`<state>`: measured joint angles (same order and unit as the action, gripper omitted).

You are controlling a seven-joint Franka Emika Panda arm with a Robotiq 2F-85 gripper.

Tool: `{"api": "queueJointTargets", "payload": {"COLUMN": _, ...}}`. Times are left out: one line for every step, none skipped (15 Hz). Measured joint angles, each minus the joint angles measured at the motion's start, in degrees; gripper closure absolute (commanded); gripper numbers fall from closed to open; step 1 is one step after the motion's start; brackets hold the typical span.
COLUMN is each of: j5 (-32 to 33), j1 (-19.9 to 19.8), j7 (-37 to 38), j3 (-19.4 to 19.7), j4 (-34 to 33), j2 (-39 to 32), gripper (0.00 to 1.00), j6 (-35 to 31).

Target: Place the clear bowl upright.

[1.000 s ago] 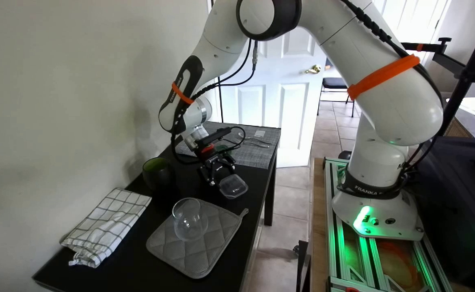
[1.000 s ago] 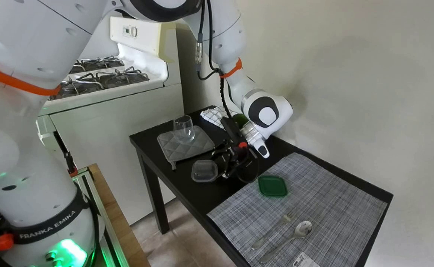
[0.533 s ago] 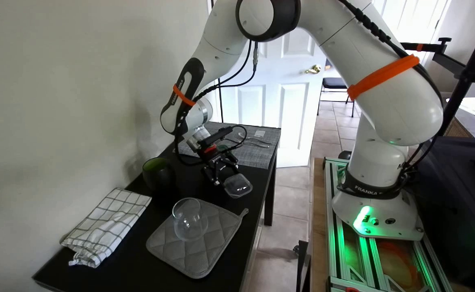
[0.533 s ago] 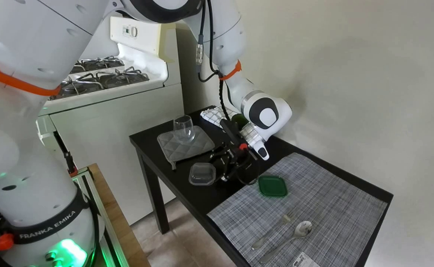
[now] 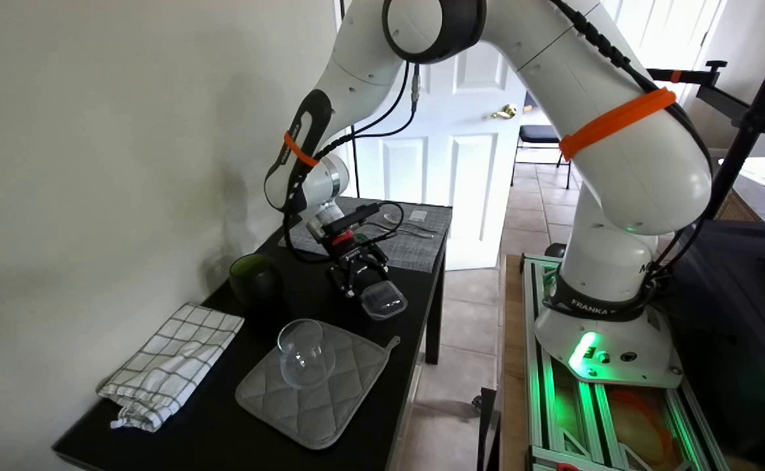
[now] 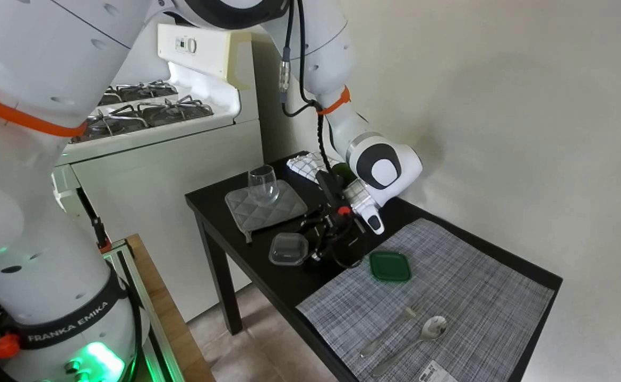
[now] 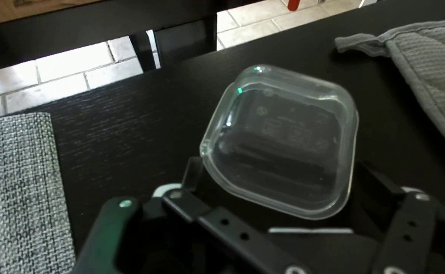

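Note:
The clear bowl [image 7: 283, 125], small, see-through and squarish, lies on the black table. In the wrist view a flat face with faint marks shows; I cannot tell for sure whether its mouth faces up or down. It also shows in both exterior views [image 5: 384, 302] [image 6: 288, 249]. My gripper [image 7: 287, 176] is open, low over the table, with one finger on each side of the bowl's near end. The left finger is at or very near the bowl's corner; the right finger looks slightly apart. In an exterior view the gripper [image 6: 309, 241] is right beside the bowl.
A clear glass [image 5: 307, 360] stands on a grey quilted pot holder [image 5: 330, 409]. A dark green cup [image 5: 252, 281] and a checked towel [image 5: 173, 360] lie toward the wall. A green lid [image 6: 390, 266] and spoon [image 6: 432, 329] are on a grey placemat [image 6: 475, 297]. The table's edge [image 6: 268, 281] is near the bowl.
The bowl has slid slightly toward the table edge nearer the robot base, with the gripper moving the same way. In the last half second the bowl stays nearly still while the wrist shifts slightly.

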<state>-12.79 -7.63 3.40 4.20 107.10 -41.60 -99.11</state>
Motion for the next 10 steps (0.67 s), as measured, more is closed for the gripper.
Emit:
{"api": "queueJointTargets", "payload": {"j5": -0.7, "j1": -0.3, "j7": 0.4, "j3": 0.2, "j4": 0.3, "j2": 0.2, "gripper": 0.0, "j6": 0.0}}
{"api": "queueJointTargets", "payload": {"j5": -1.3, "j1": -0.5, "j7": 0.7, "j3": 0.3, "j4": 0.6, "j2": 0.4, "gripper": 0.0, "j6": 0.0}}
{"api": "queueJointTargets", "payload": {"j5": -1.9, "j1": -0.7, "j7": 1.0, "j3": 0.4, "j4": 0.9, "j2": 0.6, "gripper": 0.09, "j6": 0.0}}
{"api": "queueJointTargets", "payload": {"j5": -2.3, "j1": -0.9, "j7": 1.2, "j3": 0.5, "j4": 1.2, "j2": 0.8, "gripper": 0.25, "j6": 0.0}}
{"api": "queueJointTargets", "payload": {"j5": -2.6, "j1": -1.0, "j7": 1.3, "j3": 0.5, "j4": 1.4, "j2": 0.9, "gripper": 0.21, "j6": 0.0}}
{"api": "queueJointTargets", "payload": {"j5": -2.9, "j1": -1.1, "j7": 1.5, "j3": 0.6, "j4": 1.5, "j2": 1.0, "gripper": 0.13, "j6": 0.1}}
{"api": "queueJointTargets", "payload": {"j5": -3.2, "j1": -1.1, "j7": 1.7, "j3": 0.6, "j4": 1.6, "j2": 1.1, "gripper": 0.12, "j6": 0.3}}
{"api": "queueJointTargets", "payload": {"j5": -3.5, "j1": -1.1, "j7": 1.9, "j3": 0.6, "j4": 1.6, "j2": 1.1, "gripper": 0.11, "j6": 0.4}}
{"api": "queueJointTargets", "payload": {"j5": -3.7, "j1": -1.1, "j7": 2.1, "j3": 0.6, "j4": 1.7, "j2": 1.1, "gripper": 0.02, "j6": 0.4}}
{"api": "queueJointTargets", "payload": {"j5": -3.9, "j1": -1.1, "j7": 2.2, "j3": 0.6, "j4": 1.8, "j2": 1.1, "gripper": 0.02, "j6": 0.4}}
